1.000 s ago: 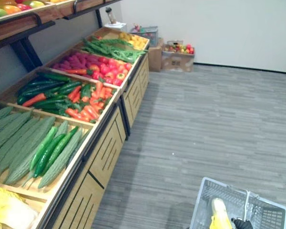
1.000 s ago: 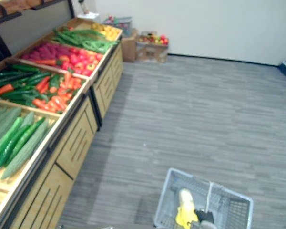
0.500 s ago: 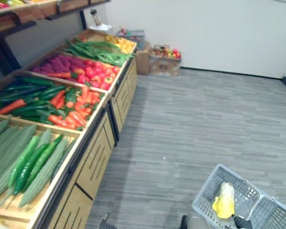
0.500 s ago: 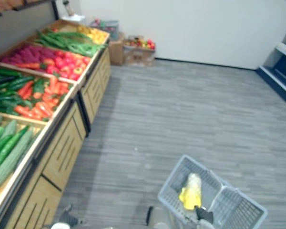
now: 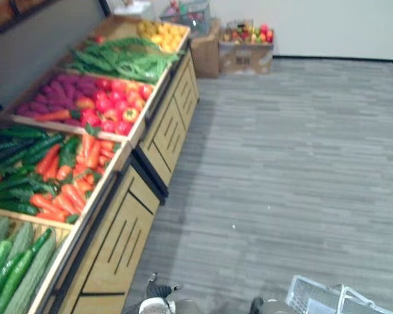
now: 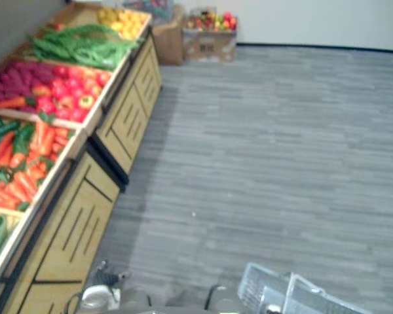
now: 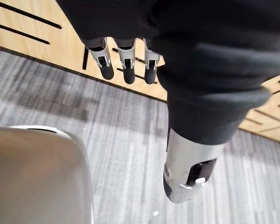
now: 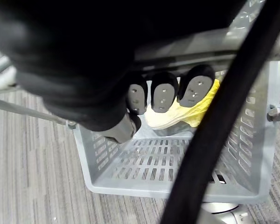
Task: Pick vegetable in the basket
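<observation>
A grey plastic basket hangs from my right hand, whose fingers are curled round its handle bar. A pale yellow leafy vegetable lies inside the basket. In the eye views the basket's rim pokes in at the bottom right, over the floor. My left hand hangs with straight fingers beside the wooden stand front, holding nothing. The stand on my left carries carrots, cucumbers, red tomatoes and green beans.
The wooden produce stand runs along the left, with yellow fruit in its far bin and long green gourds nearest me. Cardboard boxes of fruit stand against the far wall. Grey plank floor stretches to the right.
The whole picture has shifted as the camera moved along the stand and tipped; the basket now sits at the bottom edge. My right hand keeps its hold on the handle.
</observation>
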